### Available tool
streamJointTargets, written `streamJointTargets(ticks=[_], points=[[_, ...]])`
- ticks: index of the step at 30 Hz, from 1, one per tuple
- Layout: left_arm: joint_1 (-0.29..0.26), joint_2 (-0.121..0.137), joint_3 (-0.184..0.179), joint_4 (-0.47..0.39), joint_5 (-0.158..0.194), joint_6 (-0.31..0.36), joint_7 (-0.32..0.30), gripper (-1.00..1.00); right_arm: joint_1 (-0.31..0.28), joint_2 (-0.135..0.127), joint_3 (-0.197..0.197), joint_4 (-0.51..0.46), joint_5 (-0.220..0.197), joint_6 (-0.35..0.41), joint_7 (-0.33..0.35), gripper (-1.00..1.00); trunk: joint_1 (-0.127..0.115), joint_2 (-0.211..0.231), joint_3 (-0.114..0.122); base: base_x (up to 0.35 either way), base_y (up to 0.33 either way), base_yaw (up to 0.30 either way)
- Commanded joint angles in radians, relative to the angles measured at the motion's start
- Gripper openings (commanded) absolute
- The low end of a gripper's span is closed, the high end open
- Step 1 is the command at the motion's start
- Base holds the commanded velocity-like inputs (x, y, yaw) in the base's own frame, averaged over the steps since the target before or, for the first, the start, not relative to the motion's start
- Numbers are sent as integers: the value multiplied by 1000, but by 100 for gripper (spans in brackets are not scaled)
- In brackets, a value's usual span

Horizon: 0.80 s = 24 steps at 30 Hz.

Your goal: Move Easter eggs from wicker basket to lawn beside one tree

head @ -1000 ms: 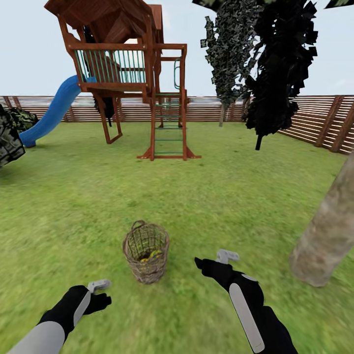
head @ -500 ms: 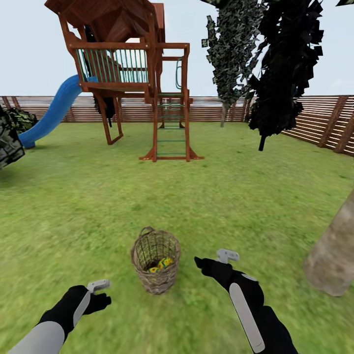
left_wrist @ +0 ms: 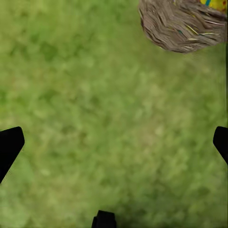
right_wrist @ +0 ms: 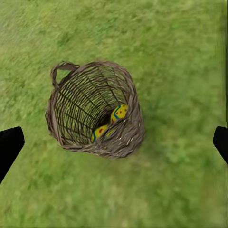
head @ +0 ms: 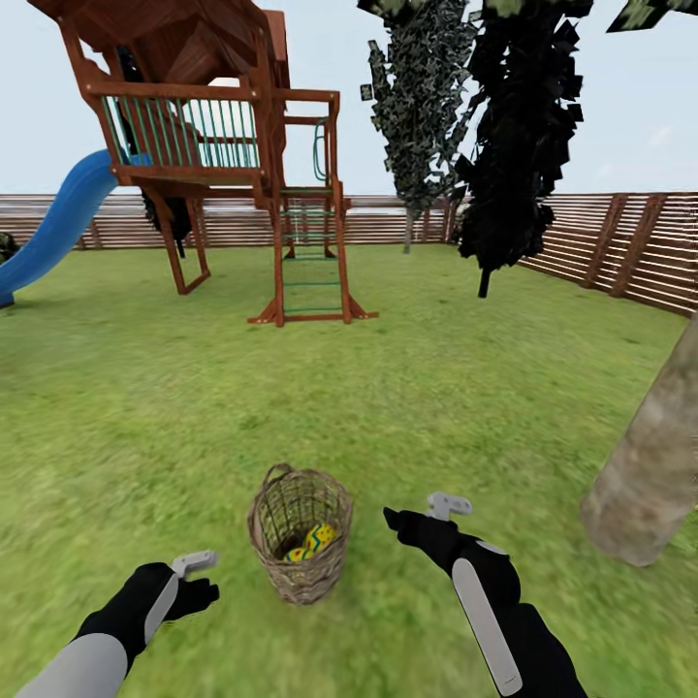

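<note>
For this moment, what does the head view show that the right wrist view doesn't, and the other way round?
Head view only: the play tower with its blue slide, the slat fence, dark narrow trees, a pale trunk, and both arms, the left end effector and right end effector flanking the basket.

Right wrist view only: open fingertips at the edges.

Both: the wicker basket on the lawn, with two eggs lying low inside.
</note>
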Motion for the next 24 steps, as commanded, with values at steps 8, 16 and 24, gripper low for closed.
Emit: streamJointTargets(ticks=[8, 16, 24], points=[[0, 1, 3, -2, -1, 5, -10, 100, -1, 0, 1, 2, -11, 3, -9, 100, 0, -1, 7, 32, 36, -229], [0, 3, 4, -3, -1, 5, -33, 100, -1, 0, 1, 4, -10, 2, -9, 100, 0, -1, 16, 1, 1, -229], [0, 4, 4, -3, -1, 5, -37, 100, -1, 0, 1, 4, -11, 2, -9, 100, 0, -1, 25, 0, 11, -229]])
